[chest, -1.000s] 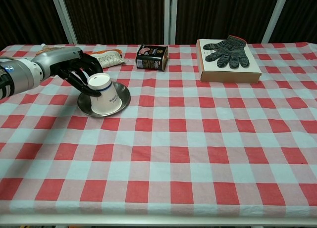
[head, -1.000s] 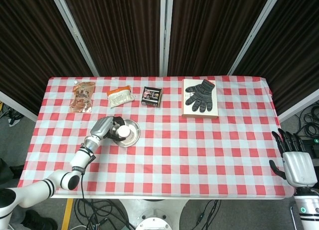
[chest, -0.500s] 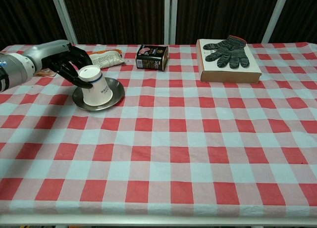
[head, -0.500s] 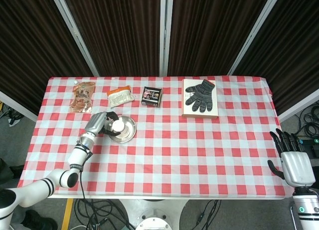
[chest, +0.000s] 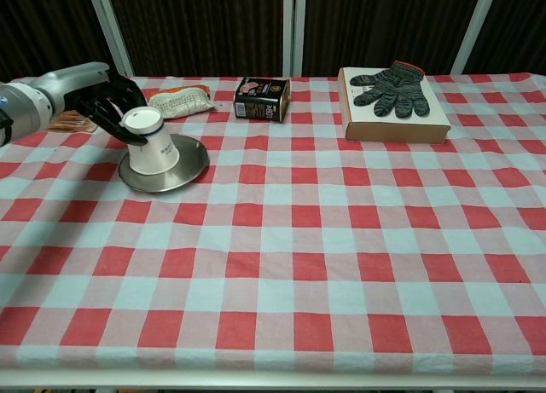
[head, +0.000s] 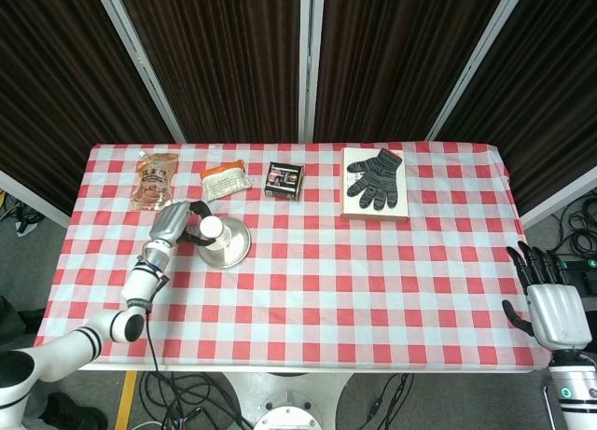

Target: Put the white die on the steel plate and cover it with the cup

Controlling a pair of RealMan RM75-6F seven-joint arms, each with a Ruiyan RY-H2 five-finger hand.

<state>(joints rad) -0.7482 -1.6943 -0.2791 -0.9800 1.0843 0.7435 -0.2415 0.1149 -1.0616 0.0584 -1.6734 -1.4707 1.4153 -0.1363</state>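
The white die was hidden, the inverted white paper cup point(chest: 150, 145) stood tilted on the round steel plate point(chest: 183, 172), and the left hand point(chest: 109, 101), at its ten o'clock, gripped it.

Your counter point(chest: 341, 265) has a red-and-white checked cloth on it. The cup point(chest: 149, 144) is white with a thin dark band near its base, and the plate point(chest: 189, 168) is shiny steel grey. The left hand point(chest: 109, 99) has black fingers on a silver-grey arm. The glove point(chest: 391, 79) is dark grey with lighter stripes, on a white-topped cardboard box. There's a black tin point(chest: 261, 98) with a pinkish label, an orange-brown pouch point(head: 154, 178) and a white packet point(head: 224, 179) with an orange edge.
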